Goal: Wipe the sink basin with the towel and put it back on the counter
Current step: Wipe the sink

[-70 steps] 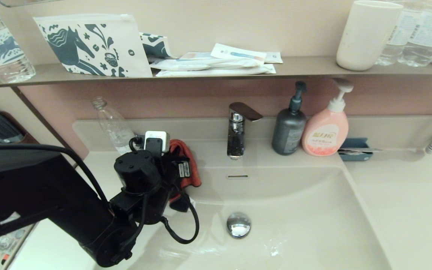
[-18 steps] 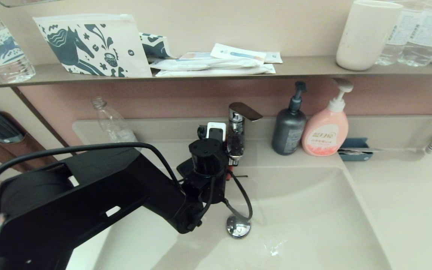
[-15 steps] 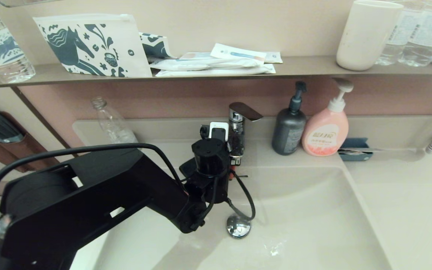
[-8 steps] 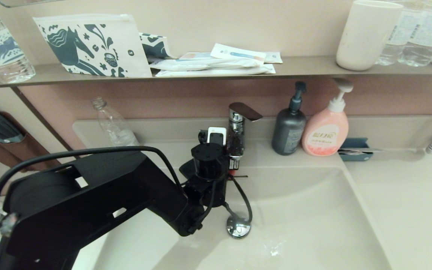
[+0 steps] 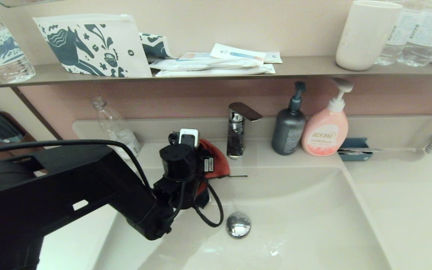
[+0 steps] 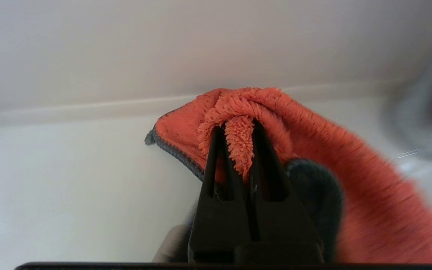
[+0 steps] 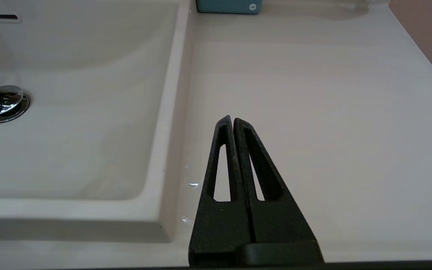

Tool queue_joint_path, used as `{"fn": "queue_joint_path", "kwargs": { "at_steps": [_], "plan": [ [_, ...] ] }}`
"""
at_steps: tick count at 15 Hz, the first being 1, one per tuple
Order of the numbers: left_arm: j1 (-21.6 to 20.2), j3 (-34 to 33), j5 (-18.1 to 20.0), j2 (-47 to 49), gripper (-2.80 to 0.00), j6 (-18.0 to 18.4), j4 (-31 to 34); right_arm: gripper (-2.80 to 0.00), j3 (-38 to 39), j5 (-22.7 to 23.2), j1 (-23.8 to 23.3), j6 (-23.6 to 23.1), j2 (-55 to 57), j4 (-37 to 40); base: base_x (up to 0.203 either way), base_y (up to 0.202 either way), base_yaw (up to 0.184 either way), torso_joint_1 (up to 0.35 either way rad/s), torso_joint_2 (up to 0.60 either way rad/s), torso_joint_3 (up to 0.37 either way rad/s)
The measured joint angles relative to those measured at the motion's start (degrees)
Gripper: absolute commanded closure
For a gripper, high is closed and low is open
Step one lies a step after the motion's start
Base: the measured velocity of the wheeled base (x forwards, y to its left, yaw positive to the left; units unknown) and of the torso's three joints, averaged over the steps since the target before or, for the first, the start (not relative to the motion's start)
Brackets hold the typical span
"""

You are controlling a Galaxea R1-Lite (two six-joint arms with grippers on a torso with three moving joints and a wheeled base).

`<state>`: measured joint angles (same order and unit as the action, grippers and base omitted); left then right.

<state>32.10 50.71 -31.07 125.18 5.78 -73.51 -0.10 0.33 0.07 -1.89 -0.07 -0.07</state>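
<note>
Behind the sink basin (image 5: 313,210), left hand (image 6: 234,129) pinches the towel (image 6: 306,131).

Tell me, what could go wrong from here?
The left pincer grips only a small fold of the towel, so it might slip out. The rest hangs loose near the faucet and could snag. The arm's cable dangles over the basin, close to the stopper.

A pale beige wall (image 5: 238,22) rises above a thin brown-grey shelf (image 5: 306,67); below the shelf runs a dusky pink wall band (image 5: 186,99). Soft, even light throughout.
</note>
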Motion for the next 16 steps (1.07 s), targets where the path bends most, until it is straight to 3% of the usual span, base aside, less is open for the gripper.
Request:
{"fn": "queue_joint_path", "kwargs": {
  "at_steps": [6,11,13,16],
  "plan": [
    [-11.0,-10.4,8.4,-3.2,0.00,0.2,-6.3,0.00,0.0,0.0,0.0,0.0,0.0,0.0,0.000,0.000,0.000,0.000,0.00,0.000],
    [-17.4,-12.6,14.2,-5.8,0.00,2.4,-6.7,0.00,0.0,0.0,0.0,0.0,0.0,0.0,0.000,0.000,0.000,0.000,0.00,0.000],
    [-18.0,-13.0,14.3,-6.4,0.00,2.6,-6.7,0.00,0.0,0.0,0.0,0.0,0.0,0.0,0.000,0.000,0.000,0.000,0.00,0.000],
    [-15.4,-12.7,12.8,-6.4,0.00,2.5,-6.8,0.00,0.0,0.0,0.0,0.0,0.0,0.0,0.000,0.000,0.000,0.000,0.00,0.000]
  ]
}}
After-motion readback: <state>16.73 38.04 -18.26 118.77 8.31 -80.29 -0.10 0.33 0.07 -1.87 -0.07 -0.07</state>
